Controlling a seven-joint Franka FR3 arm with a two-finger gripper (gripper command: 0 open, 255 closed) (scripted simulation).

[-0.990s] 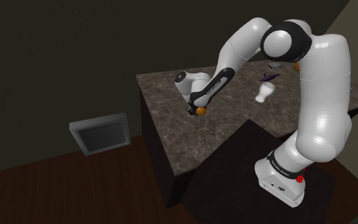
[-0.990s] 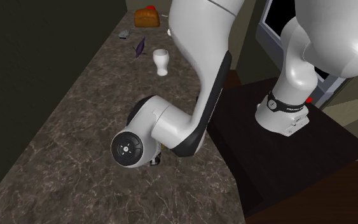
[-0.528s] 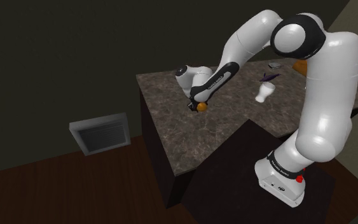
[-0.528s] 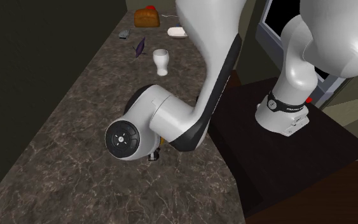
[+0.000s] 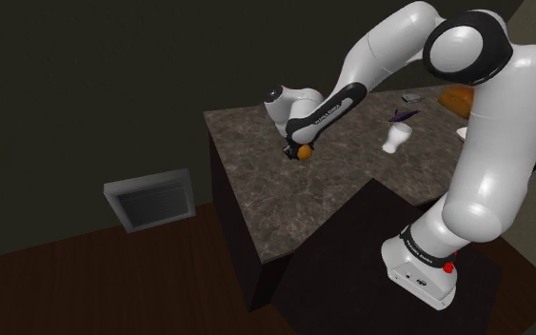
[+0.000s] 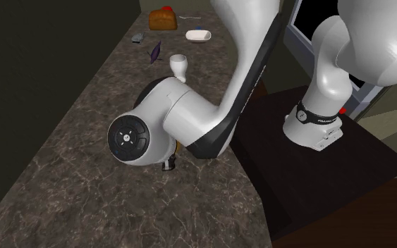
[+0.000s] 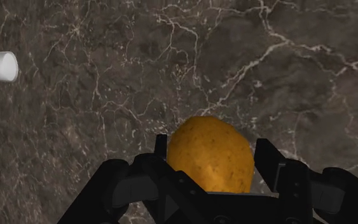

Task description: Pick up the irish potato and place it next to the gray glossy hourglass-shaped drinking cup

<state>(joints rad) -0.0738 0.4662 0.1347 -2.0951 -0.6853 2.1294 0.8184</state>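
Near the shoulder view's middle, the gripper [image 5: 297,149] hangs over the marbled desk [image 5: 351,190], its jaws clamped on the orange-brown potato [image 7: 210,154], which looks just clear of the surface. The pick seems done, and the carry is the step in hand. The next move runs rightward to the white hourglass cup [image 5: 395,139], setting down beside it without a knock. A purple object [image 5: 401,116] just behind the cup crowds that side, and a brown loaf [image 6: 163,18] sits farther off.

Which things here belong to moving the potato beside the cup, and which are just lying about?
Job: potato, gripper clasping it, cup.
Lying about: purple object, brown block, white dish, small grey object.
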